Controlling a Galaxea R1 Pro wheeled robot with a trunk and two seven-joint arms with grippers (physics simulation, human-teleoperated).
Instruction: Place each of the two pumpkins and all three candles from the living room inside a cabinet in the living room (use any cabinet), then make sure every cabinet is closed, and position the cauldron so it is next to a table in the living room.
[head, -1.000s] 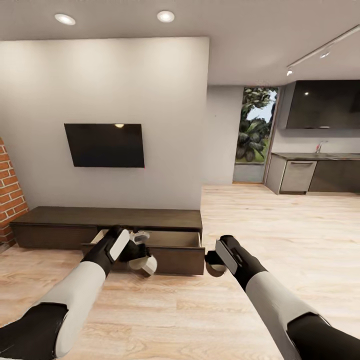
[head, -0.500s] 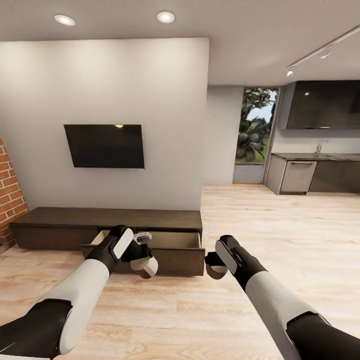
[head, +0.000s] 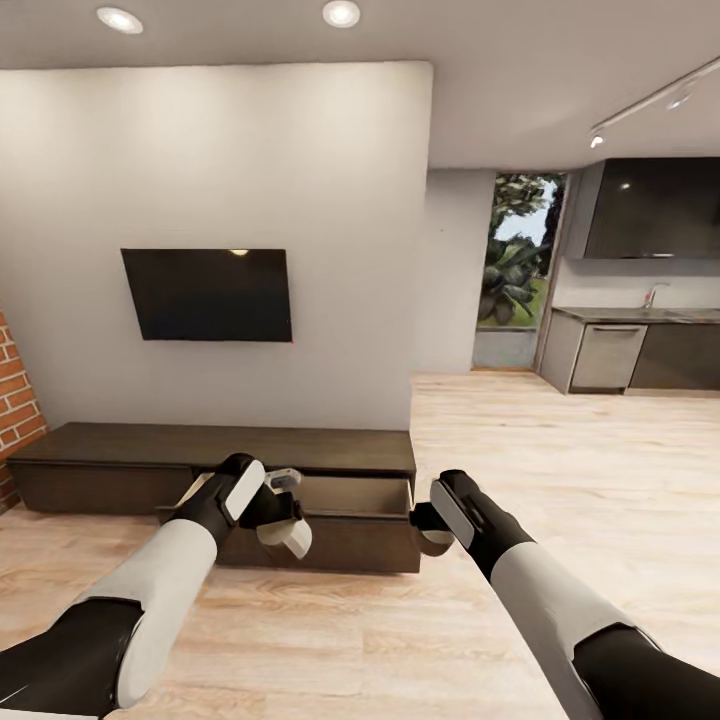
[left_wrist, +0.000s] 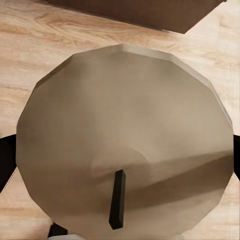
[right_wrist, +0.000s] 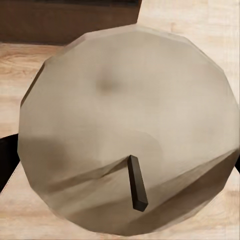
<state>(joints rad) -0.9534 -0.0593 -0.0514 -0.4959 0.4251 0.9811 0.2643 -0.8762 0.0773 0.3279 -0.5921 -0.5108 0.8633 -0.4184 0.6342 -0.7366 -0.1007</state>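
Observation:
In the left wrist view a tan candle (left_wrist: 120, 135) with a dark wick sits close between the fingers. In the head view my left gripper (head: 283, 520) is shut on that candle (head: 291, 538), in front of the open drawer (head: 352, 496) of the long dark-brown cabinet (head: 150, 447). My right gripper (head: 428, 530) is shut on a second tan candle (head: 434, 544), seen up close as the candle (right_wrist: 125, 130), just off the drawer's right corner. The drawer's inside is light tan, and its contents are hidden behind the front. No pumpkins are in sight.
A black TV (head: 207, 295) hangs on the white wall above the cabinet. A brick wall (head: 15, 405) stands at the far left. Light wood floor (head: 560, 460) stretches right toward a kitchen counter (head: 640, 350) and a glazed opening with plants (head: 515, 265).
The whole view has shifted slightly as the camera moved nearer the cabinet. Both arms hold their candles in the same pose as before.

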